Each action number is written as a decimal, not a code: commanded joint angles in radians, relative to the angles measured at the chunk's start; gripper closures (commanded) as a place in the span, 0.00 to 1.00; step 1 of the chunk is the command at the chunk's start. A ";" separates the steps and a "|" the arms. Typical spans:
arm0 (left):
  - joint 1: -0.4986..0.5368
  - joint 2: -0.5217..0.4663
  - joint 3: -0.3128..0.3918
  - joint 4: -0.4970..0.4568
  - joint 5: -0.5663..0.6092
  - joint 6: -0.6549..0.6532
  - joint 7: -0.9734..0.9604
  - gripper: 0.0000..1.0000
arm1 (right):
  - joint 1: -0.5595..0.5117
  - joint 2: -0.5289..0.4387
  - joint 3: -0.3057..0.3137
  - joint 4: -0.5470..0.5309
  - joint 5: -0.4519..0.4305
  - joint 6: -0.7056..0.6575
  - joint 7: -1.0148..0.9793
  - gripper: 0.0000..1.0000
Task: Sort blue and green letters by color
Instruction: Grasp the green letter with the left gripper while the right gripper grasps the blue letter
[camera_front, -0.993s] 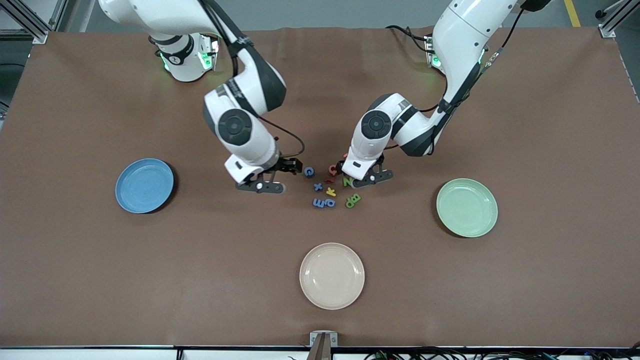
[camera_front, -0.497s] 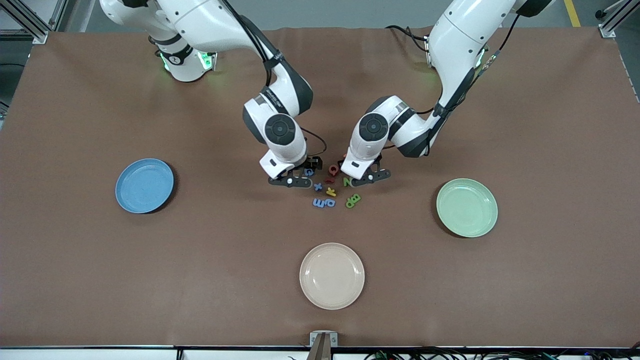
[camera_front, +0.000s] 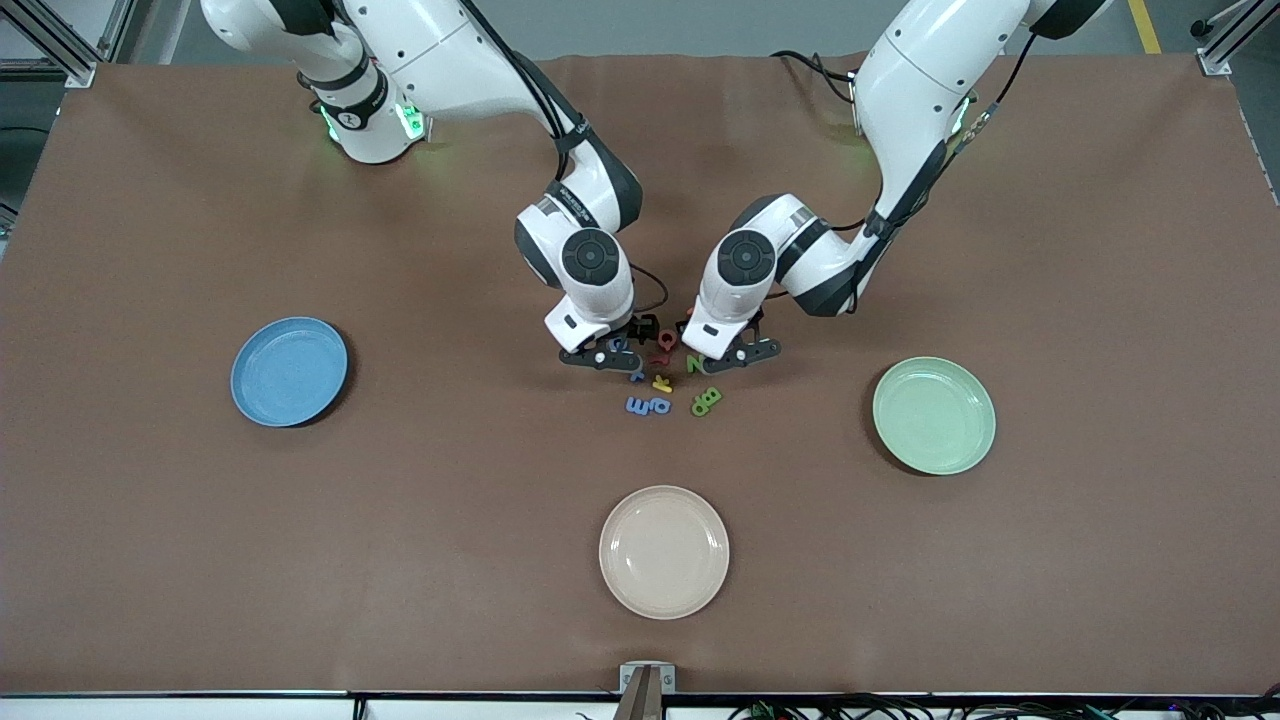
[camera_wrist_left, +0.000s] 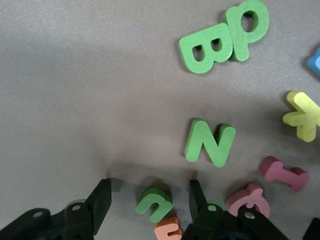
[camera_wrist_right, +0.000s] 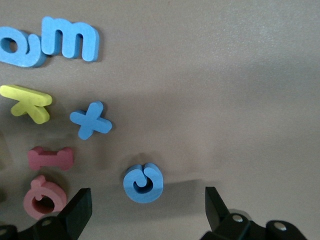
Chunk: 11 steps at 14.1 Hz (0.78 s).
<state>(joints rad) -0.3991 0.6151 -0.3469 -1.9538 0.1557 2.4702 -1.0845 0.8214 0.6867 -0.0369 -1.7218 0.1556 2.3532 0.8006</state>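
Left end effector (camera_wrist_left: 149, 186) sits low on the surface (camera_front: 1050, 250) with its fingers partly spread. They straddle a small green hooked letter (camera_wrist_left: 154, 203), with a gap on each side and no contact that I can make out. An orange letter (camera_wrist_left: 167, 230) touches that green one.

Reading this wrist view, I get a green N (camera_wrist_left: 210, 143) just beside the fingers, and a green B (camera_wrist_left: 207, 48) and green P (camera_wrist_left: 247, 27) pressed together.

Right end effector (camera_wrist_right: 147, 192) is spread wide and holds nothing, its fingers on either side of a blue G (camera_wrist_right: 143, 182). Near it I read a blue x (camera_wrist_right: 90, 120), a blue m (camera_wrist_right: 70, 40), a yellow letter (camera_wrist_right: 27, 102) and a pink I (camera_wrist_right: 50, 158).

Only the front view shows me the plates. The blue plate (camera_front: 289, 372) lies toward the right arm's end, the green plate (camera_front: 934, 415) toward the left arm's end, and the beige plate (camera_front: 664, 552) nearer the camera than the letters. That view hides the hooked letter under the left wrist.
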 joint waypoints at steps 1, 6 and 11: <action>-0.004 -0.003 -0.003 -0.007 0.024 0.012 -0.029 0.29 | 0.024 0.002 -0.011 -0.009 -0.016 0.015 0.054 0.01; -0.012 -0.003 -0.004 -0.016 0.022 0.012 -0.035 0.31 | 0.030 0.014 -0.011 -0.005 -0.047 0.018 0.055 0.27; -0.010 -0.005 -0.004 -0.030 0.022 0.012 -0.037 0.50 | 0.030 0.014 -0.011 -0.004 -0.047 0.046 0.055 0.32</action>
<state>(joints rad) -0.4101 0.6119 -0.3496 -1.9610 0.1557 2.4709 -1.0905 0.8397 0.6999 -0.0371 -1.7238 0.1283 2.3774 0.8323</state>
